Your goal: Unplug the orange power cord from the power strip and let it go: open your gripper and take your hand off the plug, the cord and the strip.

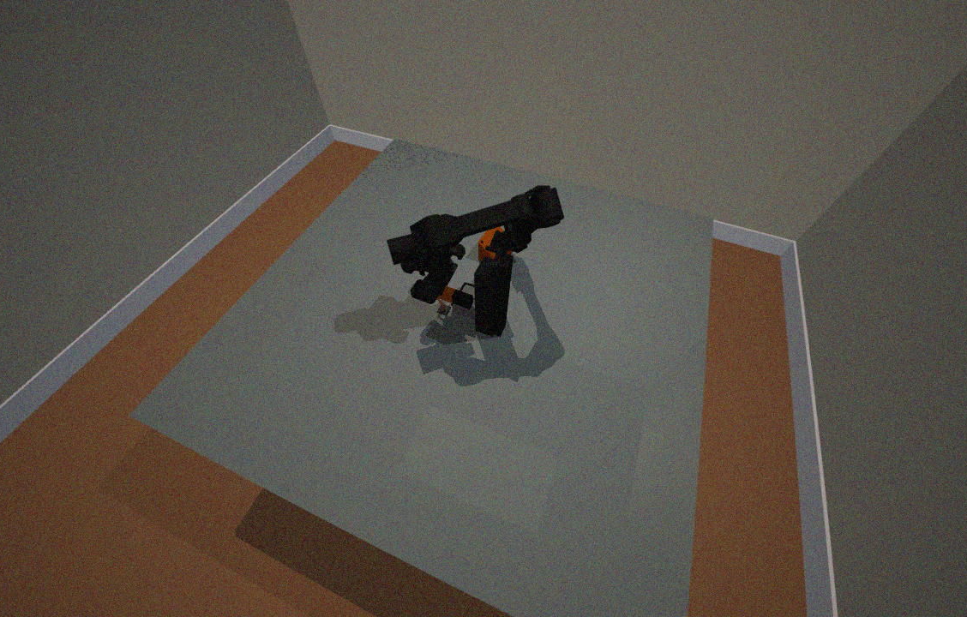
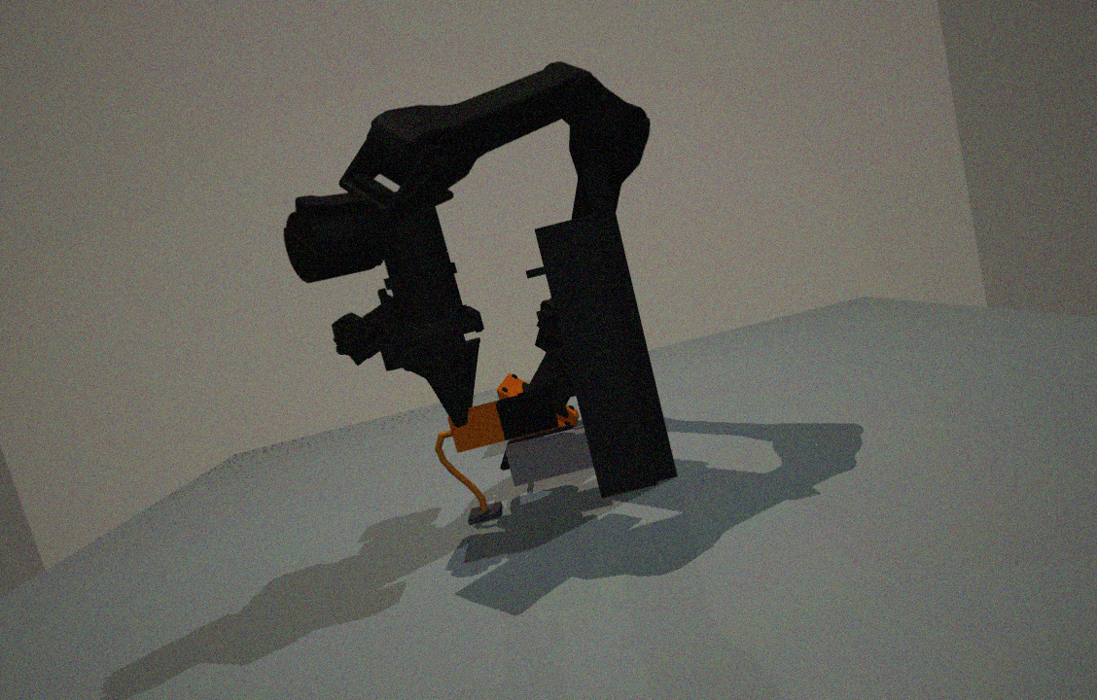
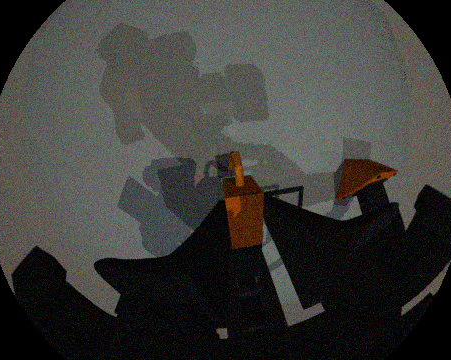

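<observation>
gripper (image 2: 458, 416) clamped on plug (image 2: 477, 425) | risk: strip (image 2: 548, 456) lifting with plug, or cord (image 2: 454, 468) snagging on release
</observation>
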Robot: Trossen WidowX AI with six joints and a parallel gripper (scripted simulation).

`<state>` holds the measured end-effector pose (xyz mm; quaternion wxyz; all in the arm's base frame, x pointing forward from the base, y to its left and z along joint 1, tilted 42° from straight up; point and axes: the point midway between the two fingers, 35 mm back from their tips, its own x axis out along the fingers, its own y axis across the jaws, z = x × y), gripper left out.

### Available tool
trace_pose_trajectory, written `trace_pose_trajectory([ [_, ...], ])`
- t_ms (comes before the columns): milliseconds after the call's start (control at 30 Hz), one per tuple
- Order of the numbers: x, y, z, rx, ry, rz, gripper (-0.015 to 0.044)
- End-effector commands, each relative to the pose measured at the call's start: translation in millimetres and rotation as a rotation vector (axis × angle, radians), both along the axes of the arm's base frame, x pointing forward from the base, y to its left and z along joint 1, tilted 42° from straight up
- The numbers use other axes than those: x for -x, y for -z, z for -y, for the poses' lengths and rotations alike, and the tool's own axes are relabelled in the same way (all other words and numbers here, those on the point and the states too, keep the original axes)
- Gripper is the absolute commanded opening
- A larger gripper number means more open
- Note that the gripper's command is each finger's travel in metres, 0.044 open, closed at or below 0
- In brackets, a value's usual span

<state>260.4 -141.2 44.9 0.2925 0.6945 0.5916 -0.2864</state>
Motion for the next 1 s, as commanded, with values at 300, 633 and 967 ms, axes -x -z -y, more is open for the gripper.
trace_pose_trajectory([
  [300,-2.5,-1.8,-2.6,0.008,-0.005,0.009,0.0341],
  [633,2.0,27.3,48.3,0.011,-0.005,0.009,0.044],
  [967,2.0,27.3,48.3,0.011,-0.005,0.009,0.044],
])
